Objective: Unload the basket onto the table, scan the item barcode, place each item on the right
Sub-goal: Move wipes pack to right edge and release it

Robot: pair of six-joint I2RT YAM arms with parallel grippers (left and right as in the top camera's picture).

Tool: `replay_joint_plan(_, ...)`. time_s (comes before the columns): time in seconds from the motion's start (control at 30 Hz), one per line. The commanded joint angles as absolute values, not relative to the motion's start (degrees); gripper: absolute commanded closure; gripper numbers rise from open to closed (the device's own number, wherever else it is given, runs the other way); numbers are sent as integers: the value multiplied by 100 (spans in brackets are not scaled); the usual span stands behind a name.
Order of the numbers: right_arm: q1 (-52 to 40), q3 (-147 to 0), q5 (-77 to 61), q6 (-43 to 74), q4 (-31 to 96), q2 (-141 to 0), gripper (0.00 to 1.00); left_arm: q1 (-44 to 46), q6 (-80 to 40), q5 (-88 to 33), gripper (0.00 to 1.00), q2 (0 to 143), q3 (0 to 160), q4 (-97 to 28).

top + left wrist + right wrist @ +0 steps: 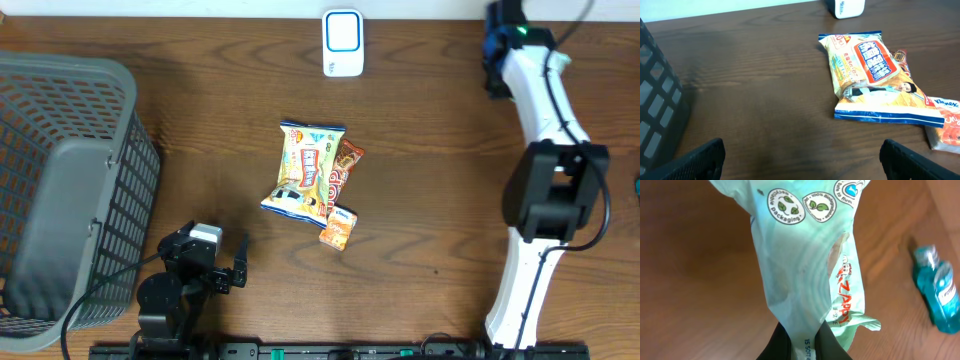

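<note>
My right hand (pixel 804 344) is pinched shut on one end of a pale green crinkly plastic packet (pixel 800 275), held up over the brown wooden tabletop (pixel 700 280). A blue plastic bottle (pixel 940 297) lies off to the side. Meanwhile my left hand (pixel 802 159) is spread wide, holding nothing, raised beside the grey mesh basket (pixel 60 180). The white scanner box (pixel 342 42) sits at the far edge.

A grey mesh basket (pixel 125 200) stands at the wooden table's (pixel 430 150) left; a blue bottle (pixel 940 292) lies flat.
</note>
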State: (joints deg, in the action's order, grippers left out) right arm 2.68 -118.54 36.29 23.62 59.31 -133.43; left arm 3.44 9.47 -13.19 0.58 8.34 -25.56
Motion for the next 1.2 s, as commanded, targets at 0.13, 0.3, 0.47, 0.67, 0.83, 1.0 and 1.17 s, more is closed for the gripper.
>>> replay_joint_plan(0.13, 1391, -10912, 4171, 2891, 5500, -13421, 99, 357, 1028, -1299, 2, 27, 762, -2676)
replay_joint_plan(0.3, 2023, -10908, 4191, 2683, 5575, -13415, 99, 357, 1028, -1299, 2, 27, 762, -2676)
replay_joint_plan(0.47, 2250, -11048, 3903, 2060, 5767, -13251, 18, 357, 1028, -1299, 2, 27, 762, -2676)
replay_joint_plan(0.67, 1885, -11369, 2563, 1474, 5828, -12346, 1, 357, 1028, -1299, 2, 27, 762, -2676)
replay_joint_plan(0.83, 1326, -11369, 862, 1472, 5959, -11349, 1, 357, 1026, -1299, 2, 27, 762, -2676)
replay_joint_plan(1.0, 657, -11369, 1024, 1605, 6246, -10687, 1, 357, 1028, -1299, 2, 27, 762, -2676)
replay_joint_plan(1.17, 462, -11284, 1337, 1590, 6241, -10724, 1, 357, 1028, -1299, 2, 27, 762, -2676)
